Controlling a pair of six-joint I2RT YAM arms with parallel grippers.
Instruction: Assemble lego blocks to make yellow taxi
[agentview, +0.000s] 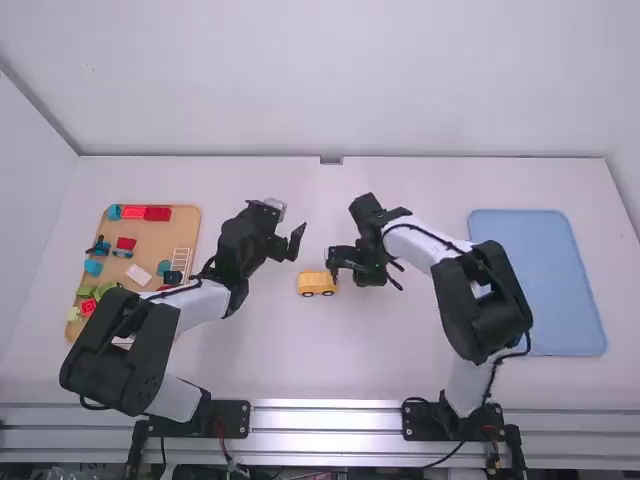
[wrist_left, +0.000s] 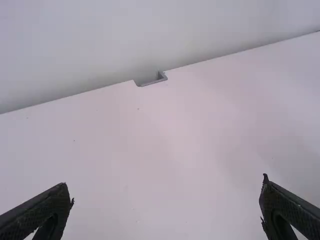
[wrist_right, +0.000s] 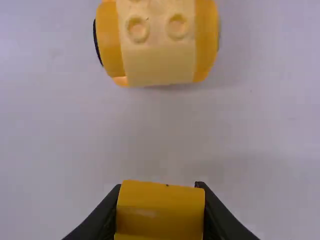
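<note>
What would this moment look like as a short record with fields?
Left gripper: open, holding nothing
Right gripper: closed on a yellow block
Wheeled yellow body: upright on the table, beside the right gripper
Held block: apart from that body
Tan board: left side, bearing assorted pieces
Blue tray: right side

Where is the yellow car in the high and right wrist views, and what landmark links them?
High view: car near the picture's middle, wheels down, just left of the right jaws.
Right wrist view: across bare table from the right jaws, partly cut off by the picture's edge.
Shared landmark: the right jaws, holding a yellow block.
</note>
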